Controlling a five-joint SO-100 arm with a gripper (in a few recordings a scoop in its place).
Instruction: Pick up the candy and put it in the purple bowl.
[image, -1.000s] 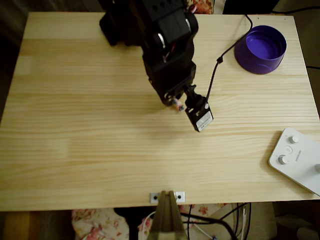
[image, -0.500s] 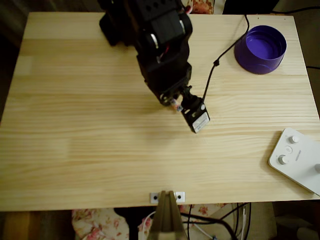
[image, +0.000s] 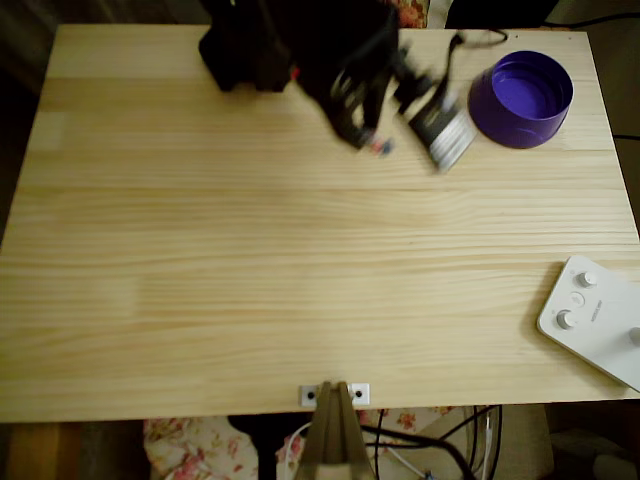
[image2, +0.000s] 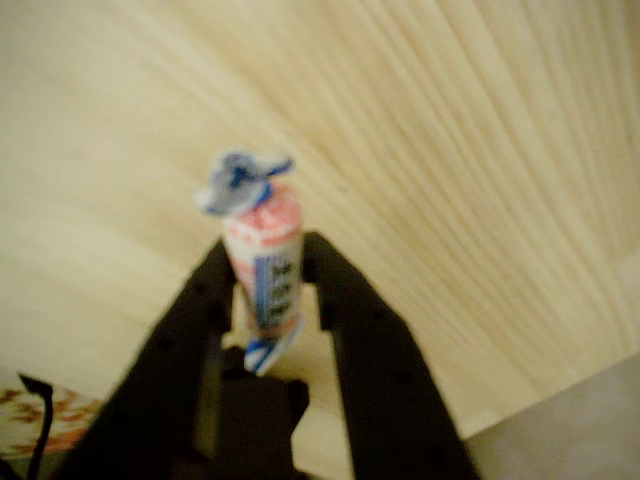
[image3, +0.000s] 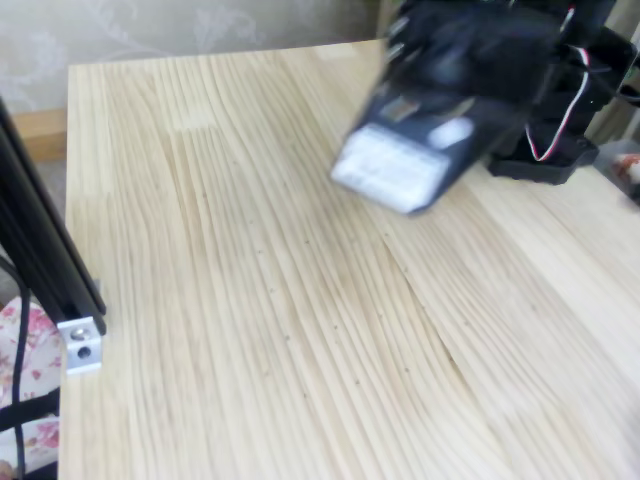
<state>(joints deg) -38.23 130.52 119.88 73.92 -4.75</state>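
Observation:
The candy (image2: 264, 262) stands upright between my black fingers (image2: 200, 300), its bluish twisted end on top and pink and white middle pinched. My gripper (image2: 268, 252) is shut on it, lifted off the wooden table (image2: 480, 150). In the overhead view the gripper (image: 372, 140) is motion-blurred over the table's far middle, with the candy (image: 379, 147) a small red speck at its tip. The purple bowl (image: 515, 132) sits at the far right corner, to the right of the gripper, with nothing inside it.
A white button box (image: 595, 315) lies at the right front edge. The wrist camera (image: 441, 126) and its black cable hang between the gripper and the bowl. A metal bracket (image: 335, 393) sits at the front edge; a black post (image3: 40, 240) stands at the fixed view's left.
The arm has risen from the table, with only a little sideways movement, carrying the candy with it. It is blurred from the fast move.

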